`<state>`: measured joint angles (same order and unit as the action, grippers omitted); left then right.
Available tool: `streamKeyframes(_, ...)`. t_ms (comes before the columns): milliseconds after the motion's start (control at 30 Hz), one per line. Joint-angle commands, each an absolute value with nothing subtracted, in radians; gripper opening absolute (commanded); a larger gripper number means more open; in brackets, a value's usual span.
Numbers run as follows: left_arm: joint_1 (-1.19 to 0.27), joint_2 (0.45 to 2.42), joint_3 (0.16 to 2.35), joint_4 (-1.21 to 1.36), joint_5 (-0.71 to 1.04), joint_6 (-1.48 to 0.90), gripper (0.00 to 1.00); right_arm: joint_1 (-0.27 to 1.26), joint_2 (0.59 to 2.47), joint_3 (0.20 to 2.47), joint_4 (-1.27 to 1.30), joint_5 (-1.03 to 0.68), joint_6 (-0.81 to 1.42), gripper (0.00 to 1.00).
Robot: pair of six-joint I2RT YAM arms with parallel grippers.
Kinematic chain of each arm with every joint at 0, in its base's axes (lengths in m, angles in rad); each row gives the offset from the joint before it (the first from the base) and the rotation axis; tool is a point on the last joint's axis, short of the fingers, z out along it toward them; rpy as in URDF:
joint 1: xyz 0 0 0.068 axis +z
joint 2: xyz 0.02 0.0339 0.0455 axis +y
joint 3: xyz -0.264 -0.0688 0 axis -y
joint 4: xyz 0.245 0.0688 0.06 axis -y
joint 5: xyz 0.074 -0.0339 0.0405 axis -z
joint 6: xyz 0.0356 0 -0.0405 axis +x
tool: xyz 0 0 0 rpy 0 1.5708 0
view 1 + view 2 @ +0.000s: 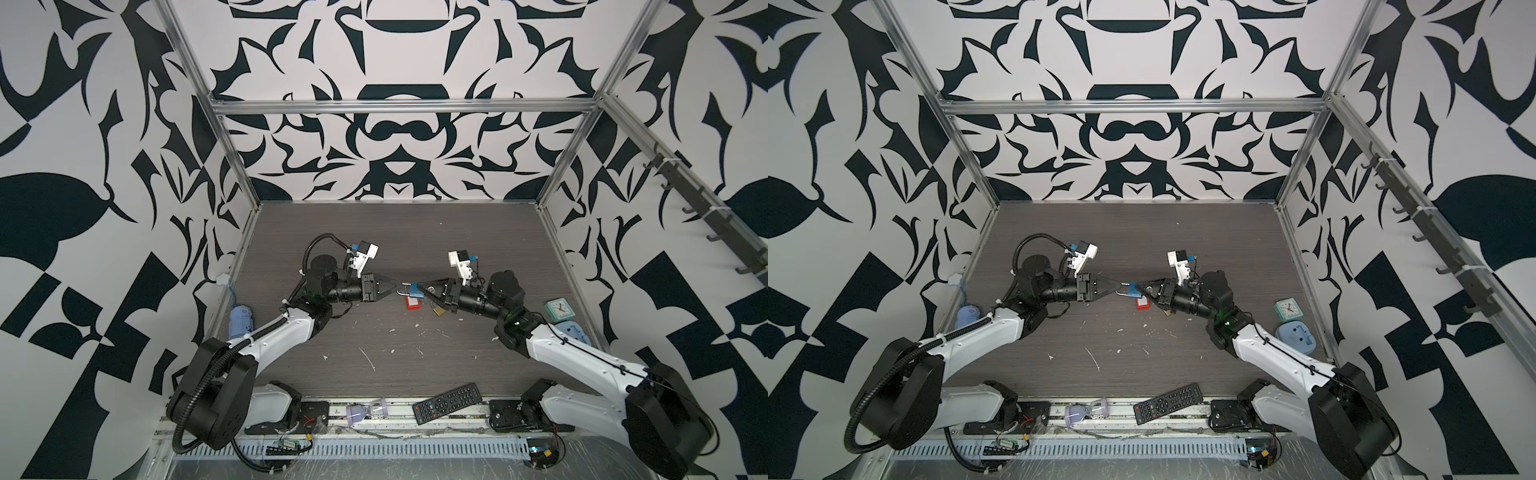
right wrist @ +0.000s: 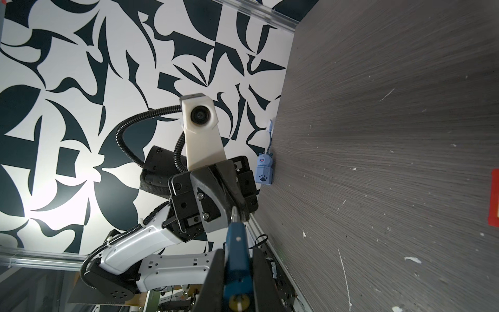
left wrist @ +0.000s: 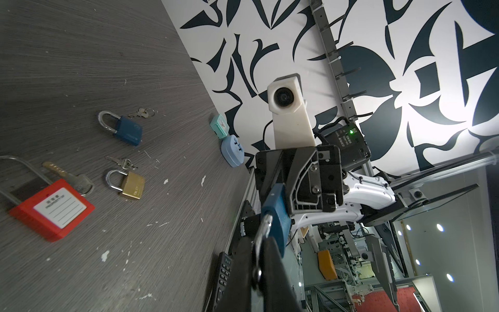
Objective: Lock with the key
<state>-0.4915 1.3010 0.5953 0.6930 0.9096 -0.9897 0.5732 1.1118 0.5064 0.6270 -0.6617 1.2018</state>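
A blue padlock (image 1: 415, 290) (image 1: 1133, 289) hangs above the table's middle between both grippers. My right gripper (image 1: 419, 287) (image 2: 237, 254) is shut on its blue body (image 2: 235, 243); the brass keyway end (image 2: 239, 301) faces the right wrist camera. My left gripper (image 1: 400, 284) (image 3: 258, 243) is shut on its steel shackle (image 3: 266, 222). Neither gripper holds a key. Keys lie on the table: a small bunch (image 3: 141, 113), another bunch (image 3: 121, 162) and a larger key (image 3: 70, 177).
On the table lie a second blue padlock (image 3: 124, 131), a brass padlock (image 3: 127, 183) and a red padlock (image 3: 51, 209). A clock (image 1: 558, 309) and a blue adapter (image 1: 571, 330) sit right, a blue toy (image 1: 240, 322) left, a remote (image 1: 446, 402) in front.
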Motion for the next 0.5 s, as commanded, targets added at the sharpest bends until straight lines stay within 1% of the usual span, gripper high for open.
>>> streamKeyframes(0, -0.532, 1.301, 0.601, 0.816, 0.929, -1.036, 0.0, 0.589, 1.108, 0.552, 0.619, -0.681, 1.12, 0.0)
streamKeyframes(300, -0.568, 1.287, 0.609, 0.824, 0.911, -1.034, 0.0, 0.603, 1.136, 0.559, 0.672, -0.677, 1.152, 0.0)
streamKeyframes(467, -0.596, 1.295, 0.607, 0.824, 0.904, -1.028, 0.0, 0.625, 1.187, 0.58, 0.719, -0.666, 1.168, 0.0)
